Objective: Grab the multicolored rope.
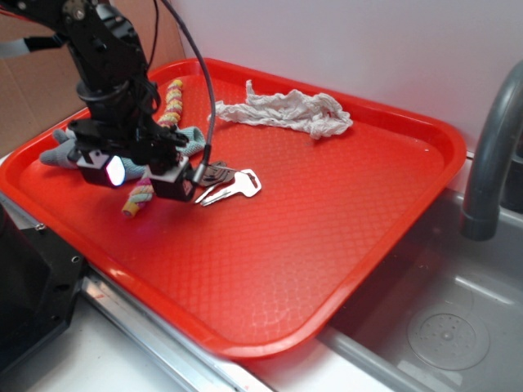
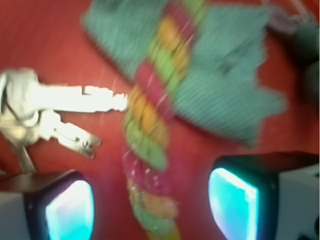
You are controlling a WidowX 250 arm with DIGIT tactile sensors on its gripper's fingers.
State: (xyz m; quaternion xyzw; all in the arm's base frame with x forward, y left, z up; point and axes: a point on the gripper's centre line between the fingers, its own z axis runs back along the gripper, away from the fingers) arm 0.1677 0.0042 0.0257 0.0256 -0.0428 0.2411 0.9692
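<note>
The end effector [image 1: 137, 173] hangs spread over the multicolored rope [image 1: 173, 100] beside keys [image 1: 231, 185] on the red tray [image 1: 327, 245].

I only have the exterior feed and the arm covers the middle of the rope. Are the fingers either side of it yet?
Observer: Yes. On the wrist view the multicolored rope runs up the gap between the two fingers, untouched; the gripper is open.
Operator: Anything in the closing path?
Observer: The keys lie to one side; the longest key's tip reaches the rope's edge, beyond the fingertips.
Operator: What's under the rope there?
Observer: The teal cloth lies under its far part; between the fingers it rests on the bare red tray.
Operator: Rope straight?
Observer: Roughly, though the wrist picture is blurred.
</note>
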